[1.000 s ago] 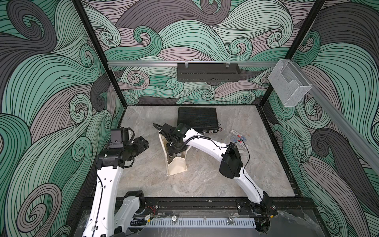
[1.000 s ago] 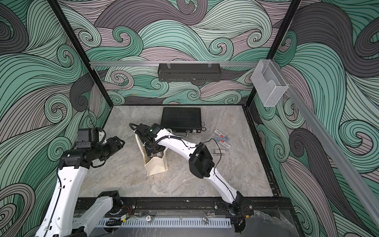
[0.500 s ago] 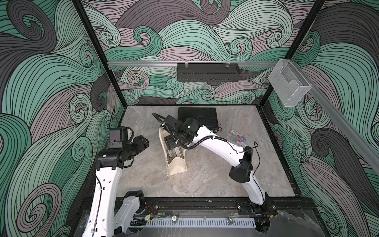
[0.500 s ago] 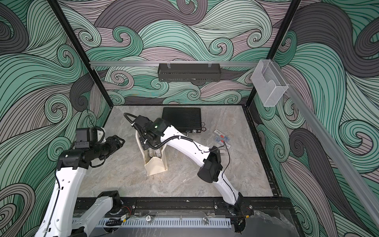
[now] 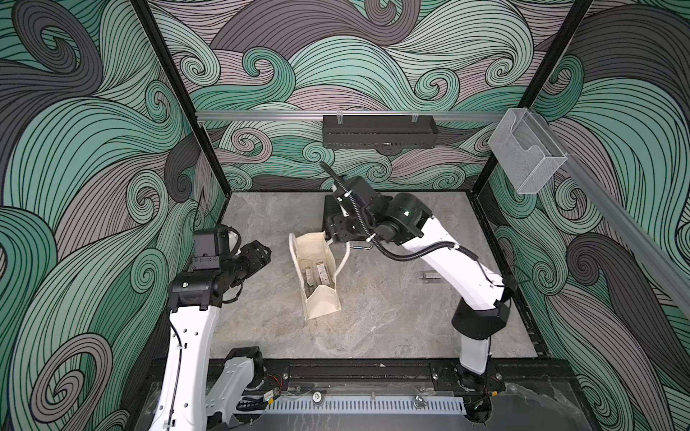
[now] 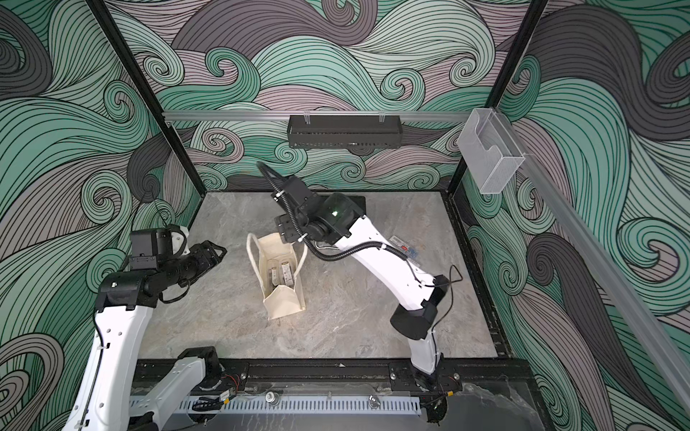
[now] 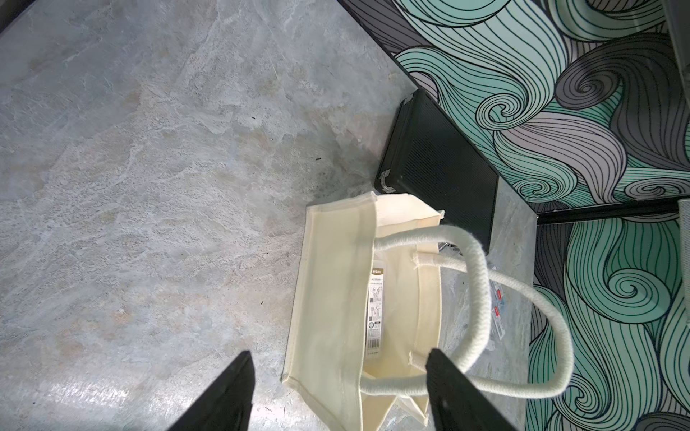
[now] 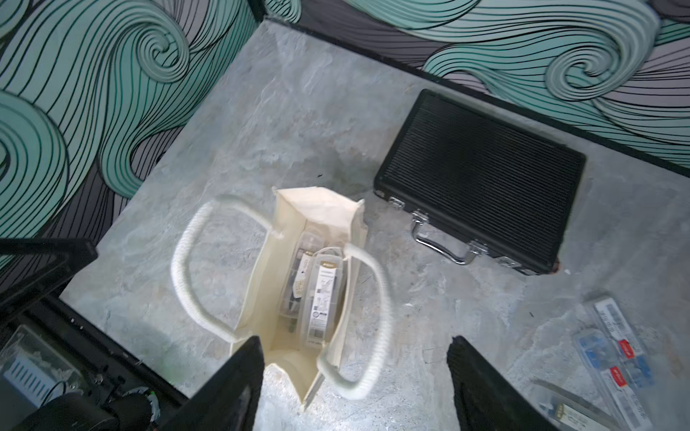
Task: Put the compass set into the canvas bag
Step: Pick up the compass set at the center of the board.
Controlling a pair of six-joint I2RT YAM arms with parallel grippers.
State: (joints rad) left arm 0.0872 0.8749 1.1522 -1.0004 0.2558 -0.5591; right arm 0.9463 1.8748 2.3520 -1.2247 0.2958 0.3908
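Compass set (image 8: 323, 298) lying inside the upright canvas bag (image 8: 257, 291) on the counter (image 5: 373, 317). Right end effector (image 5: 338, 233), released and empty, has lifted clear of the bag; left end effector (image 5: 257, 257) spread, idle. This placement appears done.

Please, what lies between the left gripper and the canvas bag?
Only bare table separates the left gripper from the canvas bag, in both top views.

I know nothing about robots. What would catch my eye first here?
The swirling green wave walls all around, then a cream canvas bag standing open mid-table with labelled plastic cases inside. The right gripper hovers open above its far end, near a black ribbed briefcase at the back.
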